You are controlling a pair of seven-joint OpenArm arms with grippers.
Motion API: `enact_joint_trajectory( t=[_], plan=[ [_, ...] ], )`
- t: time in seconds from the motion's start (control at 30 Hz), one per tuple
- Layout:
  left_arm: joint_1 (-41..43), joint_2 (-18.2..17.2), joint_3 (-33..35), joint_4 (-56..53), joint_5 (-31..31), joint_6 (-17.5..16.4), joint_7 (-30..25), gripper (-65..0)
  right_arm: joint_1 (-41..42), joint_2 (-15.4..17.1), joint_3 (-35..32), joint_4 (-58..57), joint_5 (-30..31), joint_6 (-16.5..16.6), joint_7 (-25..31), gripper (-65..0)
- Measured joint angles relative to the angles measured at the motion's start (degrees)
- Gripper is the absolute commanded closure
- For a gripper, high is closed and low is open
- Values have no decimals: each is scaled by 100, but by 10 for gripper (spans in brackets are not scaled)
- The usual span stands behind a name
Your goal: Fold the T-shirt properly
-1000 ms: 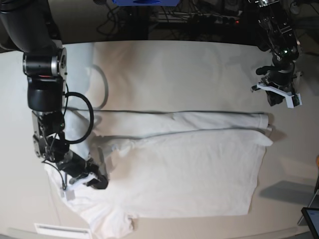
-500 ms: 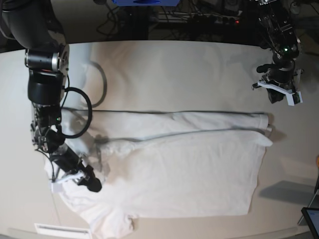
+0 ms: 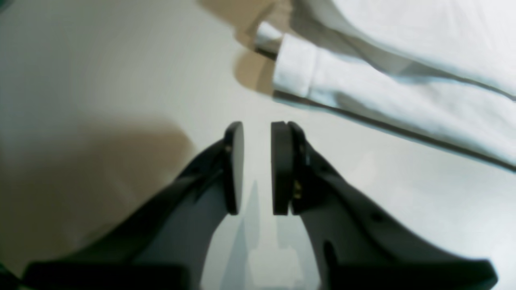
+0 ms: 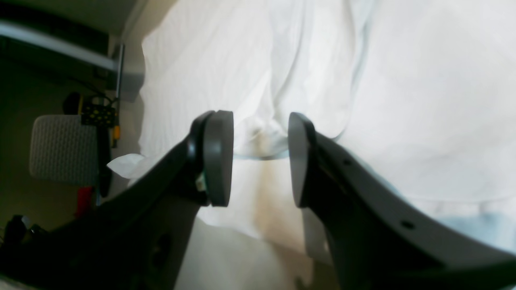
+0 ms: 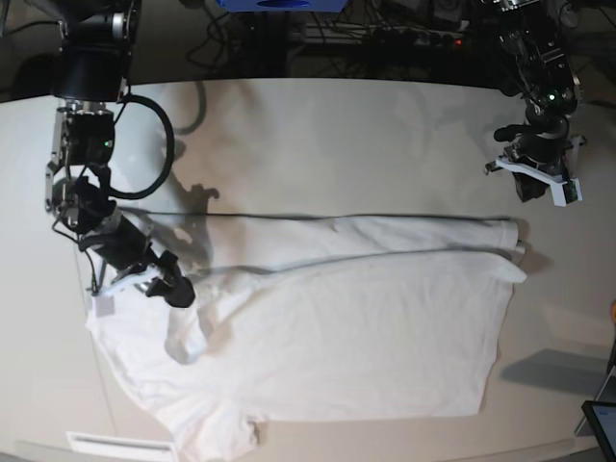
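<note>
The white T-shirt (image 5: 366, 327) lies flat across the near half of the table (image 5: 337, 144), with its far long edge folded over into a band. A small bunched fold of fabric sits near its left end. My right gripper (image 5: 175, 292) hovers over that left end, open, with only shirt fabric (image 4: 403, 100) showing beyond its empty gap (image 4: 258, 121). My left gripper (image 5: 541, 192) hangs over bare table past the shirt's right end. Its pads stand a narrow gap apart (image 3: 257, 127) with nothing between them, and the folded hem corner (image 3: 294, 68) lies just ahead.
Cables and dark equipment (image 5: 385, 34) line the space behind the table's far edge. A dark device (image 5: 602, 423) sits at the near right corner, and a white strip (image 5: 115, 445) lies at the near left edge. A grey mesh chair (image 4: 60, 149) stands off the table.
My right gripper has opened, let go of the shirt's left part and moved up and back from it, leaving a bunched fold. The left arm has stayed where it was.
</note>
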Motion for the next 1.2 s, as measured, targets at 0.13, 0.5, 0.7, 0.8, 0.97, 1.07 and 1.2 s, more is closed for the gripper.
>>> enact_joint_trajectory(
  t=[0.13, 0.5, 0.7, 0.8, 0.97, 1.07, 1.2],
  plan=[
    [-2, 0, 0, 0, 2, 0, 0, -109, -164, -304, -33, -15, 33, -4, -48, -225],
    [42, -81, -37, 0, 0, 0, -2, -109, -223, -455, -20, -144, -9, -31, -4, -341],
    [42, -81, -37, 0, 2, 0, 0, -109, -133, -435, -20, -619, -15, -46, 17, -342],
    [48, -79, -35, 0, 4, 0, 2, -109, 33, -422, -20, -1012, -26, -68, 0, -342],
    [50, -79, -37, 0, 2, 0, 0, -109, 229, -422, -20, -1095, -13, -66, 37, -342],
    [48, -79, -37, 0, 0, -2, 0, -109, 313, -422, -20, -1097, -13, -68, 31, -342],
    [48, -79, -37, 0, 2, 0, 0, -109, 415, -422, -20, -1104, -9, -63, 39, -340]
  ],
)
